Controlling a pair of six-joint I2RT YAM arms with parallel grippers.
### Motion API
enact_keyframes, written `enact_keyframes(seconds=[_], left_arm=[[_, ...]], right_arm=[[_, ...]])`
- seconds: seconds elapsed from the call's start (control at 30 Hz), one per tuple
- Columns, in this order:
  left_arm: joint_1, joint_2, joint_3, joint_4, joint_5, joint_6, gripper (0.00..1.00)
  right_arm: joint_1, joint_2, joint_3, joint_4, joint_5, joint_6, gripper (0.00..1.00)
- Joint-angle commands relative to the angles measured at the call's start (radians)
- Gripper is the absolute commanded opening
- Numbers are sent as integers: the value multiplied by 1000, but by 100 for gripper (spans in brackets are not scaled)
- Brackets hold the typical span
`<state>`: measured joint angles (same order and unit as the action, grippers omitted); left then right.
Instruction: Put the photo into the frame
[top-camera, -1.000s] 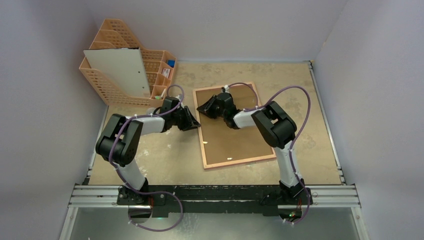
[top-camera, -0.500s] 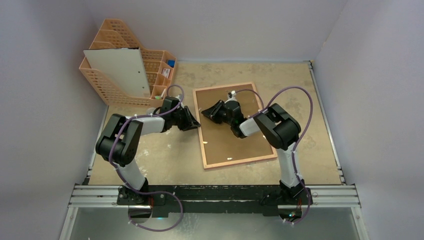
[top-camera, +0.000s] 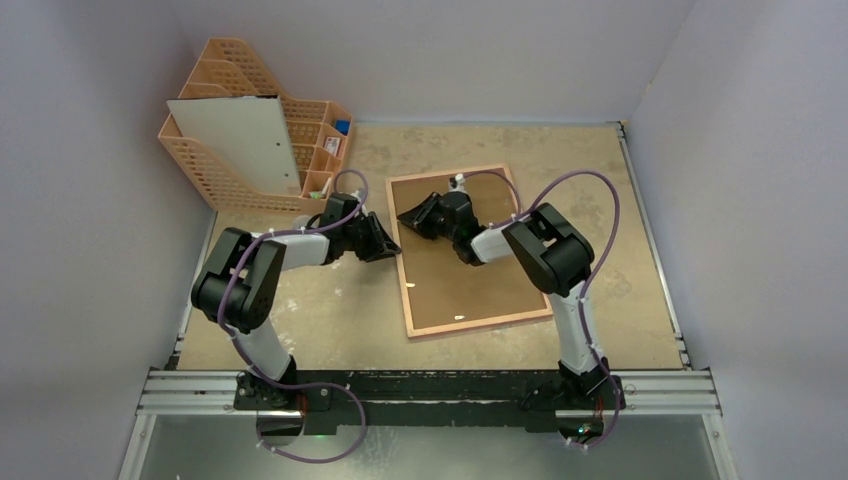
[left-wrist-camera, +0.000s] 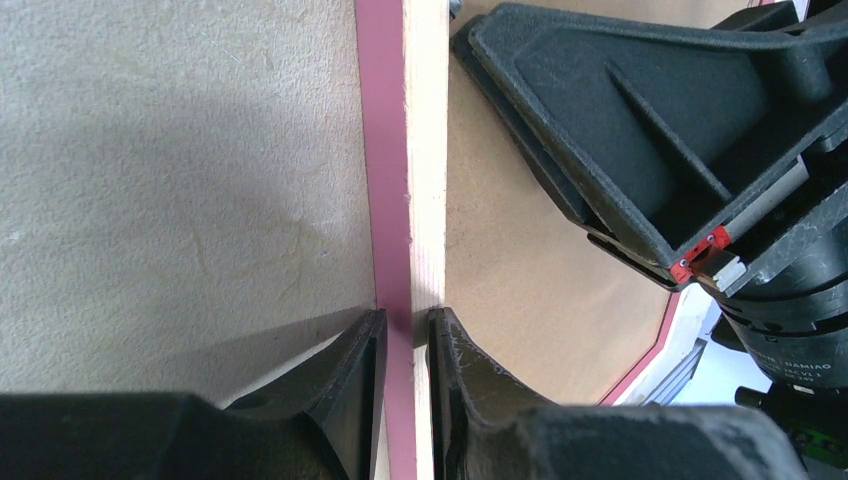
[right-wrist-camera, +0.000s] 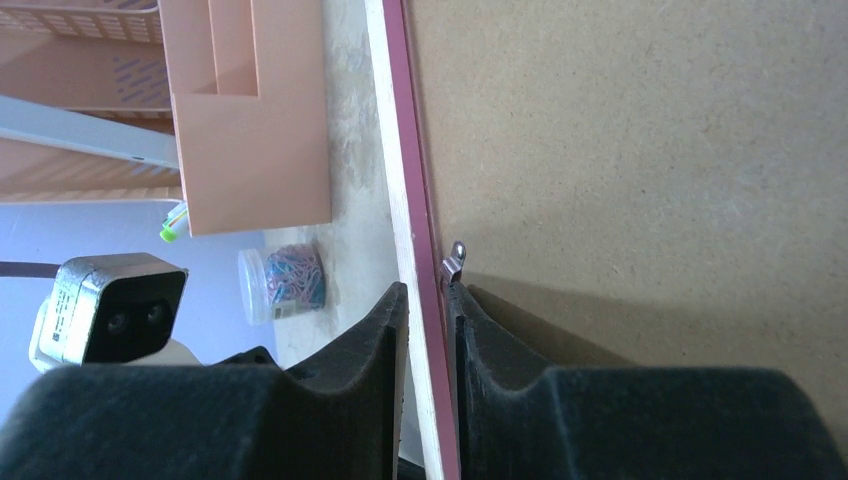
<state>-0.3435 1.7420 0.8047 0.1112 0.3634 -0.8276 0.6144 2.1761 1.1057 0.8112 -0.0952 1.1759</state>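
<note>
The frame (top-camera: 480, 325) lies back-up on the table, its pink rim around the brown backing board (top-camera: 470, 290). My left gripper (top-camera: 395, 250) is shut on the frame's left edge; in the left wrist view its jaws (left-wrist-camera: 407, 325) pinch the pink and pale rim (left-wrist-camera: 385, 150). My right gripper (top-camera: 402, 215) is further up the same edge, with its jaws (right-wrist-camera: 428, 295) slightly apart at the rim (right-wrist-camera: 400, 150). Its inner finger stands against a small metal tab (right-wrist-camera: 455, 258) on the backing board (right-wrist-camera: 640, 140). The photo is hidden.
An orange mesh file rack (top-camera: 215, 175) stands at the back left, with a white sheet (top-camera: 240, 140) leaning in it. A small jar of coloured paper clips (right-wrist-camera: 285, 282) sits on the table near the rack.
The right wrist swung slightly toward the near side and returned, with its jaws staying at the frame's left edge. The left arm and the frame have not moved.
</note>
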Motion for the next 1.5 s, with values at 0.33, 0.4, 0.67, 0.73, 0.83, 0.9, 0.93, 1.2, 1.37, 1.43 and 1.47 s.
enact_keyframes(seconds=[0.33,0.4,0.67,0.73,0.83,0.9,0.93,1.2,1.37,1.43,1.47], left_arm=[[9,55,-42,-92,-130,41,23],[9,56,-42,-91,-129,41,23],[9,56,-42,-91,-131,41,23],[9,55,-42,-90,-130,41,23],[9,53,-42,-90,-130,41,23],[9,52,-42,-91,-130,41,23],[9,51,-42,-92,-130,41,23],[10,31,-36,-103,-139,41,23],[10,16,-32,-102,-140,36,28],[11,12,-32,-100,-139,39,31],[9,9,-33,-99,-137,39,33]], right_arm=[[2,70,45,-66,34,-16,23],[4,75,46,-66,36,-8,23],[7,82,57,-64,39,2,24],[7,86,64,-60,34,3,25],[11,90,73,-58,32,5,27],[15,92,74,-59,33,7,27],[15,90,71,-57,35,9,27],[5,-100,-42,-74,21,-30,28],[-55,-241,-90,-167,69,-105,28],[-97,-259,-94,-194,68,-132,28],[-119,-260,-88,-214,64,-145,28]])
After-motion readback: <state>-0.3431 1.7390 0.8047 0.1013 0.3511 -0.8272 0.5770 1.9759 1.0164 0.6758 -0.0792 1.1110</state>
